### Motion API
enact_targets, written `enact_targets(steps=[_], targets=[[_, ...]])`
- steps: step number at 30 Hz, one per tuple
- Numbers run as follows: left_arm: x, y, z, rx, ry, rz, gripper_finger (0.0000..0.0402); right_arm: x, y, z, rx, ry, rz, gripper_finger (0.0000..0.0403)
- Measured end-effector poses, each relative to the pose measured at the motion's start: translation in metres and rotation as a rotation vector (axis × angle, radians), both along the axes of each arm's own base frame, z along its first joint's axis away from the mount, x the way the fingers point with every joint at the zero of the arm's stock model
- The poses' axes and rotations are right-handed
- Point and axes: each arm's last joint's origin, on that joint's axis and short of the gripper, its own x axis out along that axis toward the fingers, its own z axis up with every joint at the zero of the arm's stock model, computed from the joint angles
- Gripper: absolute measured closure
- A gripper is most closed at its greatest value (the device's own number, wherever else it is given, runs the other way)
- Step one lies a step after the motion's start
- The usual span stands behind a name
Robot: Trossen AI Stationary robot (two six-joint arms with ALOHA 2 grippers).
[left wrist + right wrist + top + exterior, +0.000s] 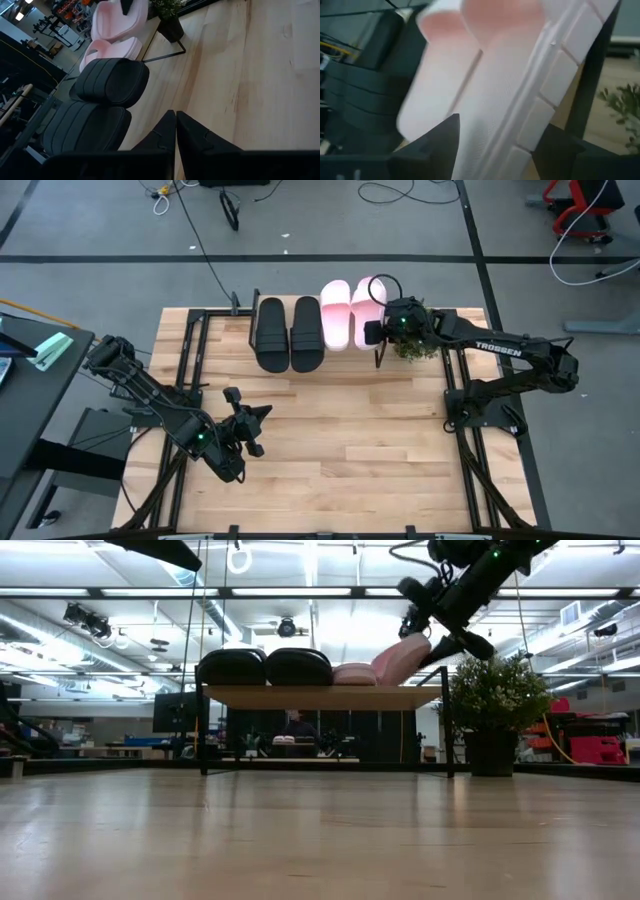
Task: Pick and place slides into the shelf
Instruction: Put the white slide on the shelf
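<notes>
We see two matte black slides (288, 333) with ribbed straps and a smooth pink slide (336, 314) lying flat on the light wood shelf (322, 697). Our right gripper (376, 332) straddles the tilted pink slide (400, 660), fingers spread either side; our left gripper (247, 423) hangs pinched together, empty.

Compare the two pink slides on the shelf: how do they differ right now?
The right pink slide is tilted, one end raised off the shelf; the left pink slide lies flat. The right claw straddles the right pink slide, fingers apart; nothing touches the left pink slide. Both share the same light pink colour and sit beside the black slides.
</notes>
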Motion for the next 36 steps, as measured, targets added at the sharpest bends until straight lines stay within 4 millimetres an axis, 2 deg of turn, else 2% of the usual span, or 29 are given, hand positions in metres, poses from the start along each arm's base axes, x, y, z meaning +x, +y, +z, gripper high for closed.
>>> enact_targets(steps=[7,14,25,36], targets=[[0.000,0.000,0.000,0.000,0.000,0.000,0.0382,-0.001,0.001,0.020,0.006,0.019,0.034,0.0171],[0.000,0.000,0.000,0.000,0.000,0.000,0.0389,-0.008,0.005,0.013,0.068,0.123,0.020,0.0167],[0.000,0.000,0.000,0.000,0.000,0.000,0.0380,-0.009,0.004,0.015,-0.009,0.182,0.058,0.0167],[0.000,0.000,0.000,0.000,0.000,-0.001,0.0384,-0.014,0.005,0.057,-0.085,0.196,0.049,0.0167]])
